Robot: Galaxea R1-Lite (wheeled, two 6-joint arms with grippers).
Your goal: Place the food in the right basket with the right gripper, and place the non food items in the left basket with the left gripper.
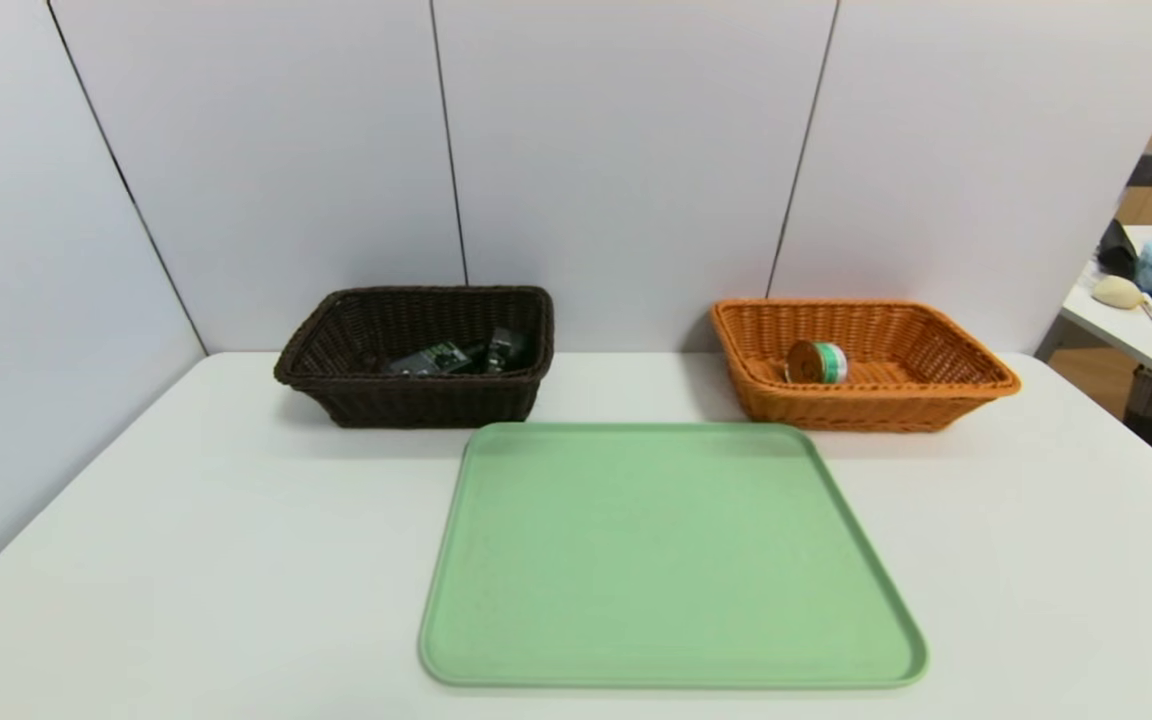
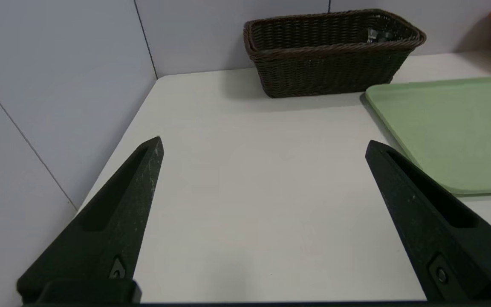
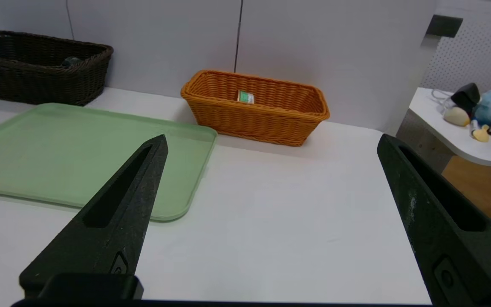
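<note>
The tin (image 1: 817, 362), green-and-white-banded, sits in the right basket (image 1: 866, 392), base hidden; both grippers, left (image 2: 264, 143) and right (image 3: 273, 138), are released.

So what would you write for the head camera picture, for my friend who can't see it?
A bare green tray lies on a white table. Behind it, a dark brown basket on the left holds black items, and an orange-tan basket on the right holds a small tin tipped on its side.
</note>
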